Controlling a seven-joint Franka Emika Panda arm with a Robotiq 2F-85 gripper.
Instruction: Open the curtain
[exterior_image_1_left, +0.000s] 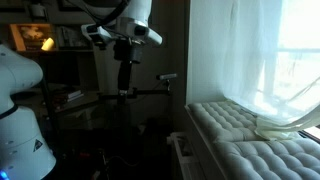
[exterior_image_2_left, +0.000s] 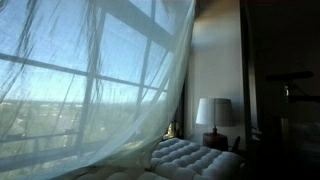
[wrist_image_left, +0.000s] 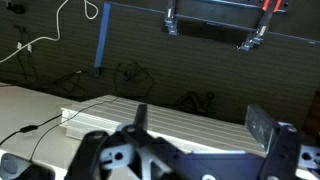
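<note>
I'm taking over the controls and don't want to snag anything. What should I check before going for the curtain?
1. Jaws open and empty: ok; the gripper holds nothing.
2. State of the curtain: ok; spread wide, not yet opened.
3. Reach to the curtain: not ok; the wrist view shows none of it.
4. Hem free: not ok; it drapes onto the cushion.
5. Clearance from the lamp: cannot tell; it stands beyond the cushion.

Tufted cushion bench (exterior_image_1_left: 228, 122) w/ curtain (exterior_image_1_left: 250, 55) hem lying across it.
</note>
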